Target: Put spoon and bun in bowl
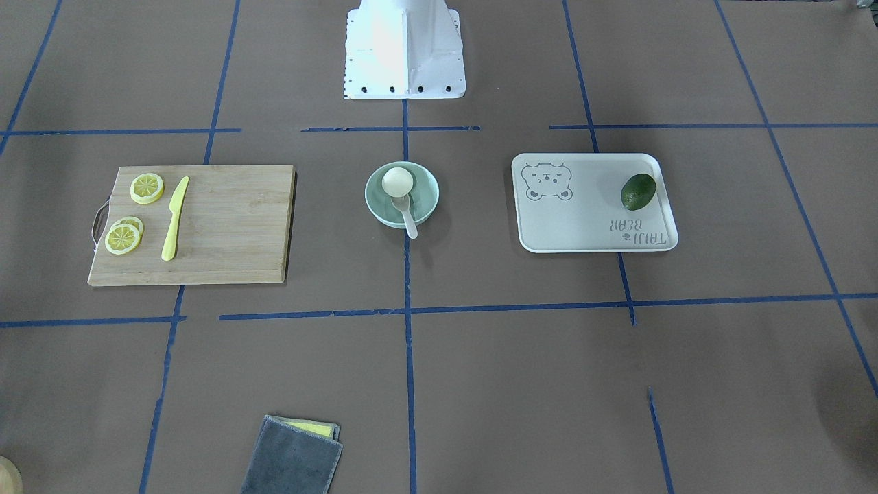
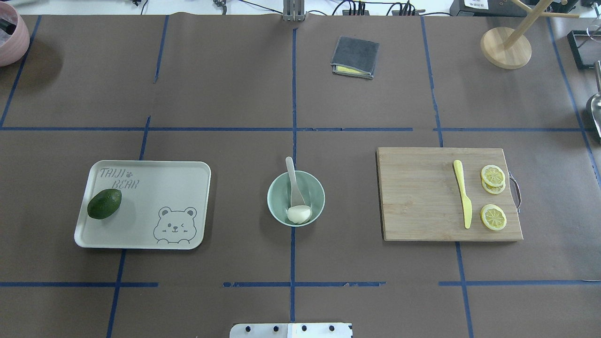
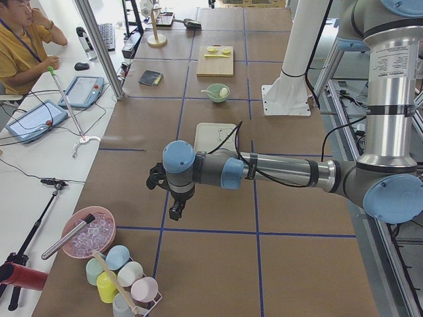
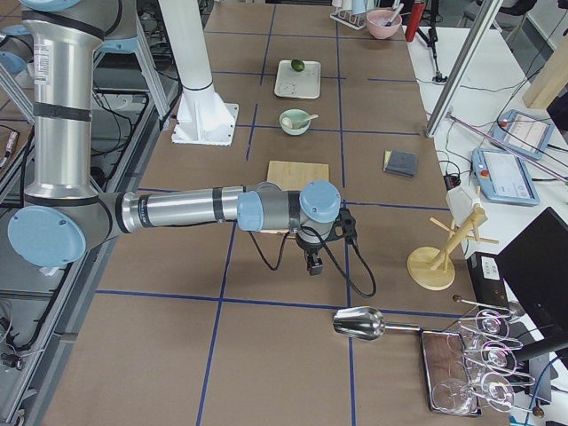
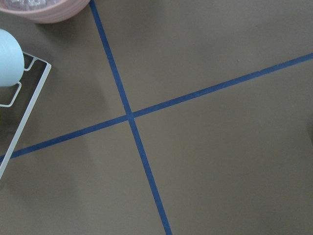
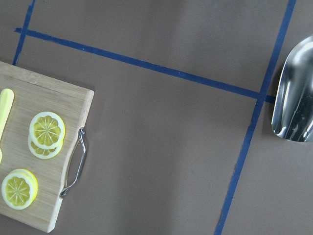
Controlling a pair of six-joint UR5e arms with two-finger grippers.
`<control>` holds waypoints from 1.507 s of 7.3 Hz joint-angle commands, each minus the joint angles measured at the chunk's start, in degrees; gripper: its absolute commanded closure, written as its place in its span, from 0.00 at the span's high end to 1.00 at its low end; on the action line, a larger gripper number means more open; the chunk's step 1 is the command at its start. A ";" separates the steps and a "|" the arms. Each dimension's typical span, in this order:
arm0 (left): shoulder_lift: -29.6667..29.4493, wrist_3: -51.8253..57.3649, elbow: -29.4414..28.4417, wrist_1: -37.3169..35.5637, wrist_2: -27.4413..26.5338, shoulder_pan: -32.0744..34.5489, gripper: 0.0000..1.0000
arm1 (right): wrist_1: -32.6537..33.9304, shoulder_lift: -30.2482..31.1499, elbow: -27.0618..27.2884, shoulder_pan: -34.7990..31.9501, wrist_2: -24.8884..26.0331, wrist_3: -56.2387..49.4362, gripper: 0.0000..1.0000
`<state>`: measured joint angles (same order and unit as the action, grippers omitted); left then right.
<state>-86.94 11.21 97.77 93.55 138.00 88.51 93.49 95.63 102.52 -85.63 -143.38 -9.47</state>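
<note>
The pale mint-green bowl [image 2: 316, 190] [image 1: 428, 194] stands at the table's middle. The white bun [image 2: 299, 214] [image 1: 397, 181] lies inside it on the robot's side. The off-white spoon [image 2: 293, 183] [image 1: 407, 214] has its scoop in the bowl beside the bun, and its handle sticks out over the far rim. Both arms are away from the bowl. My left gripper [image 3: 175, 211] hangs over bare table far to the left, and my right gripper [image 4: 313, 264] hangs far to the right past the cutting board. Each shows only in a side view, so I cannot tell whether it is open or shut.
A beige bear tray [image 2: 155, 188] with a dark green avocado [image 2: 104, 203] lies left of the bowl. A wooden cutting board [image 2: 418, 197] with a yellow knife [image 2: 462, 193] and lemon slices [image 2: 493, 176] lies right. A grey cloth [image 2: 355, 57] lies far back. A metal scoop [image 6: 295, 95] lies far right.
</note>
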 commanded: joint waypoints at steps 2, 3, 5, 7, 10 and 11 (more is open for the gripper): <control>-2.19 -0.05 -0.82 2.25 -0.01 -0.35 1.00 | 0.20 -0.27 -0.12 -0.06 -0.50 10.01 1.00; -1.92 -0.04 -0.74 1.99 -0.53 -0.35 1.00 | -0.41 -0.45 0.22 -0.06 0.20 17.13 1.00; -0.78 -0.57 -0.48 -2.02 -0.19 -0.26 1.00 | -5.05 -0.80 -0.82 -0.06 6.52 16.85 1.00; -1.74 -0.48 0.49 -9.67 -0.45 0.26 1.00 | -5.42 -1.50 -1.97 0.02 6.62 16.59 1.00; -1.22 -2.40 0.31 -10.32 -0.19 1.58 1.00 | -5.51 -3.34 -3.46 0.02 6.54 16.59 1.00; -1.39 -6.51 0.32 -9.97 -0.19 1.76 1.00 | -5.51 -4.65 -4.86 -0.06 6.53 16.59 1.00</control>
<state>-88.37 8.37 98.07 83.39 137.74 90.01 88.01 92.26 99.04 -85.66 -136.83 7.12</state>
